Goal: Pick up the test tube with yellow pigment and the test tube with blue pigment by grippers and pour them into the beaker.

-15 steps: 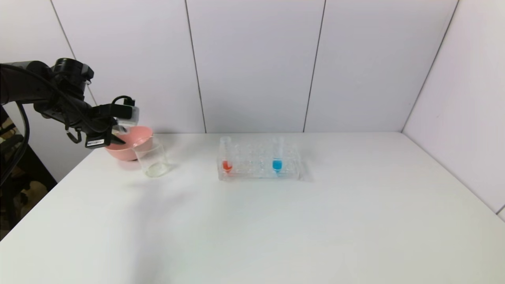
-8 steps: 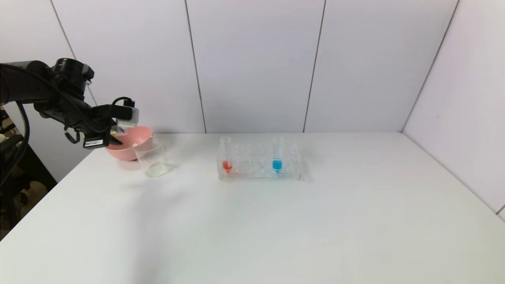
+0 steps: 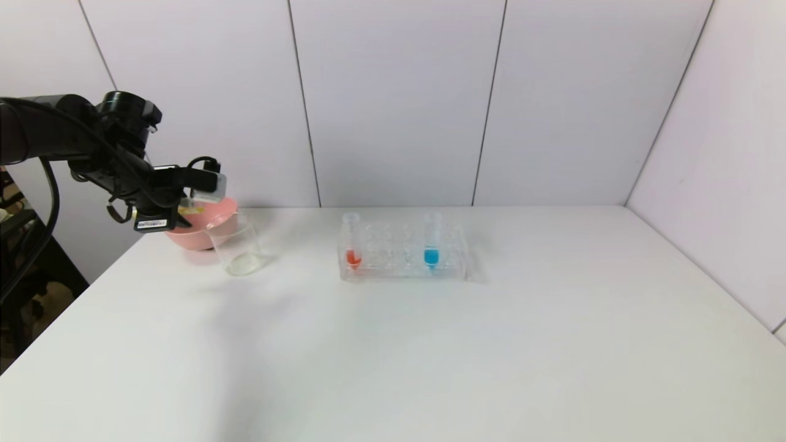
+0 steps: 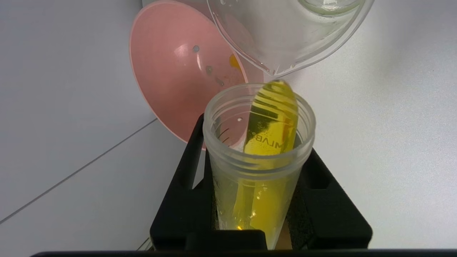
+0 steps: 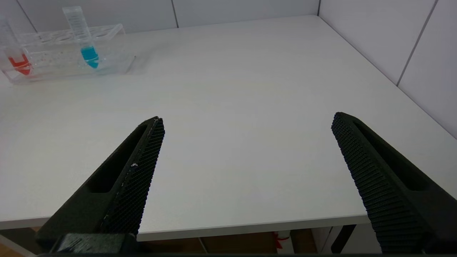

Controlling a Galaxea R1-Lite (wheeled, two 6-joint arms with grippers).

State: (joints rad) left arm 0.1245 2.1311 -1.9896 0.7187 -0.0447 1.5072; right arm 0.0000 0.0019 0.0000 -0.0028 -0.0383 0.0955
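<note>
My left gripper (image 3: 186, 207) is at the far left, shut on the test tube with yellow pigment (image 4: 260, 153). It holds the tube tilted almost level over the pink bowl (image 3: 199, 230), mouth towards the beaker (image 3: 236, 245). In the left wrist view the yellow liquid lies along the tube wall up to the mouth, just short of the beaker's lip (image 4: 282, 53). The test tube with blue pigment (image 3: 431, 253) stands upright in the clear rack (image 3: 402, 261). It also shows in the right wrist view (image 5: 87, 53). My right gripper (image 5: 246, 125) is open and empty over the table's near edge.
A red-tipped tube (image 3: 353, 255) stands at the rack's left end. The pink bowl (image 4: 178, 78) sits right behind the beaker and has small specks inside. White wall panels close the back and right sides. The white table (image 3: 430, 356) stretches forward of the rack.
My left arm has shifted a little to the right, bringing the yellow tube closer to the beaker's rim. The rack and its tubes have not moved.
</note>
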